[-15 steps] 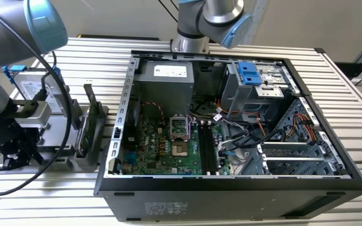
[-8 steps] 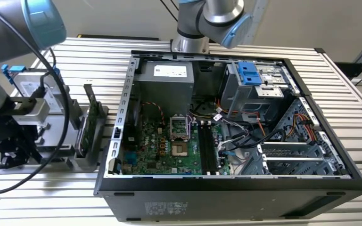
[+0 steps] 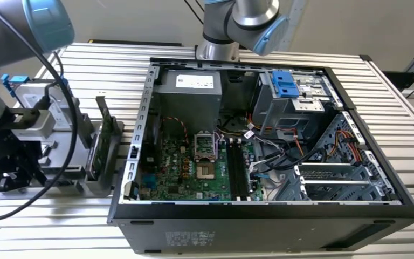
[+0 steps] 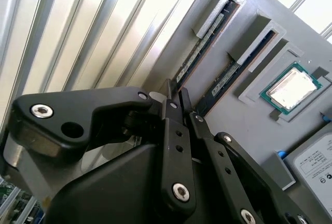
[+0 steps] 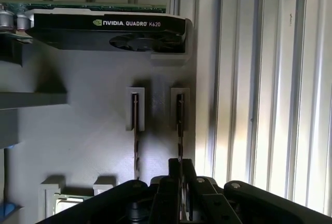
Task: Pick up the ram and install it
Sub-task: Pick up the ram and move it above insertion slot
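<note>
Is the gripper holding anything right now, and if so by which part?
Yes. The gripper is at the middle of a ram stick slotted in its grey holder, and it grips the stick there.

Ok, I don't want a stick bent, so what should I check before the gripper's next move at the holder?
1. The gripper in line with the ram: ok, the stick runs straight into it.
2. The ram held: ok.
3. The ram seated in its slot of the gray holder: ok.
4. The second stick apart from the gripper: ok.
5. The graphics card away from the gripper: ok.
6. The memory slots on the motherboard free: ok, they look empty.
</note>
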`<state>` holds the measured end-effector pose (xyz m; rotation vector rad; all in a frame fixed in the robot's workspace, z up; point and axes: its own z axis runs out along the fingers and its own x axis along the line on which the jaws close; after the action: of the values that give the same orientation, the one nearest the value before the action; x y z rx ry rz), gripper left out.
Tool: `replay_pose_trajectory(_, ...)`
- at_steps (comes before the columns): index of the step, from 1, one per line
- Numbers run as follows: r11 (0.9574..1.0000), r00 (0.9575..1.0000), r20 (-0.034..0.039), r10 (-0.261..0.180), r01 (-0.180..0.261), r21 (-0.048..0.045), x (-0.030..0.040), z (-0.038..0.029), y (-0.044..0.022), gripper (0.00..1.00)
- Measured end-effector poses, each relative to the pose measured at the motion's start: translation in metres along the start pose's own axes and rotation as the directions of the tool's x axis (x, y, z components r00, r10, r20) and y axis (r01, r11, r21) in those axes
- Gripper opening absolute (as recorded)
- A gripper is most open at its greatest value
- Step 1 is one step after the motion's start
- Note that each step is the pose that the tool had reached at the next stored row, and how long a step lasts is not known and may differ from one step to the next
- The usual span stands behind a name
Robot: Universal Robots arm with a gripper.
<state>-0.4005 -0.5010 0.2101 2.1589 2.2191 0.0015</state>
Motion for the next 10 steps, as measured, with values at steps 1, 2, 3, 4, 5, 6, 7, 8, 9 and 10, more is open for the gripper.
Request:
replay_pose_trajectory(1, 1.0000, 1.0000, 0.0001, 0.000, 0.000, 0.0001, 0.0000, -0.0006, 0.0000, 0.00)
replay_pose_trajectory(2, 1.0000, 1.0000, 0.0001, 0.000, 0.000, 0.0001, 0.0000, -0.0012, 0.0000, 0.00)
replay_pose_trajectory(3, 1.0000, 1.0000, 0.0001, 0.000, 0.000, 0.0002, -0.0001, -0.0018, 0.0000, 0.00)
replay_pose_trajectory(4, 1.0000, 1.0000, 0.0002, 0.000, 0.000, 0.0002, -0.0001, -0.0024, 0.0000, 0.00)
replay_pose_trajectory(5, 1.0000, 1.0000, 0.0001, 0.000, 0.000, 0.0001, -0.0001, -0.0031, 0.0001, 0.00)
replay_pose_trajectory(6, 1.0000, 1.0000, 0.0001, 0.000, 0.000, 0.0001, -0.0001, -0.0036, 0.0001, 0.00)
replay_pose_trajectory(7, 1.0000, 1.0000, 0.0000, 0.000, 0.000, 0.0000, -0.0001, -0.0041, 0.0001, 0.00)
replay_pose_trajectory(8, 1.0000, 1.0000, 0.0000, 0.000, 0.000, 0.0000, -0.0001, -0.0046, 0.0001, 0.00)
replay_pose_trajectory(9, 1.0000, 1.0000, 0.0001, 0.000, 0.000, 0.0001, -0.0002, -0.0052, 0.0001, 0.00)
replay_pose_trajectory(10, 1.0000, 1.0000, 0.0001, 0.000, 0.000, 0.0001, -0.0002, -0.0057, 0.0002, 0.00)
